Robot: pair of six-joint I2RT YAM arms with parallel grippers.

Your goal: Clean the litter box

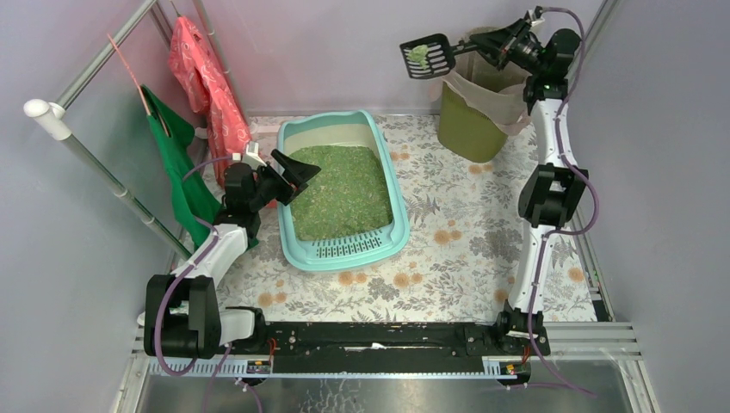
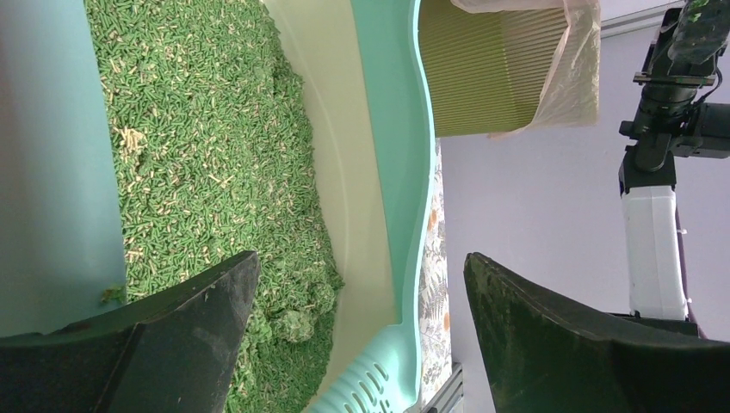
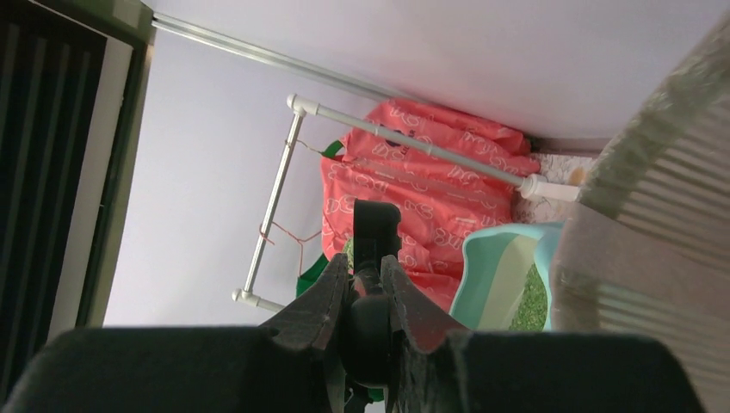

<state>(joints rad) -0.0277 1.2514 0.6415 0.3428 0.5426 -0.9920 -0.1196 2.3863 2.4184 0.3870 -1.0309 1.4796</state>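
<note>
The pale turquoise litter box lies mid-table, full of green granules, its slotted step toward me. My left gripper hangs open over the box's left rim, nothing between its fingers; in its wrist view the granules and a green clump lie below. My right gripper is raised at the back right, shut on the handle of a black slotted scoop carrying green clumps, just left of the olive bin. In the right wrist view the fingers pinch the black handle.
The olive bin lined with a beige bag stands to the right of the litter box, near the back wall. A metal rack with red and green cloths stands on the left. A floral mat covers the table.
</note>
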